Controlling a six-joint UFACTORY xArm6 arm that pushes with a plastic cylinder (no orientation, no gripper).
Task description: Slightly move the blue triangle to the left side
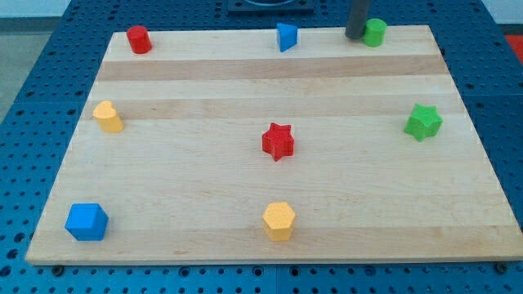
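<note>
Desk: a pale wooden board (270,196) that lies on a blue perforated surface (41,82).
Blue triangle: it stands at the view's top edge of the desk (286,37), a little right of the middle, with clear wood on both sides.
My tip: the dark rod comes down at the view's top right and its end (354,37) is just beside the green cylinder, on its left side; I cannot tell if they touch. The tip is to the right of the blue triangle and well apart from it.
Fingers: this arm carries none, only the plain rod, and the rod has hold of nothing.
Green cylinder: at the top edge (375,33), right of the tip.
Red cylinder: top left corner (139,39).
Yellow block: left side (107,117), rounded shape.
Red star: near the centre (278,141).
Green star: right side (423,122).
Blue cube: bottom left corner (87,221).
Yellow hexagon: bottom, near the middle (279,220).
</note>
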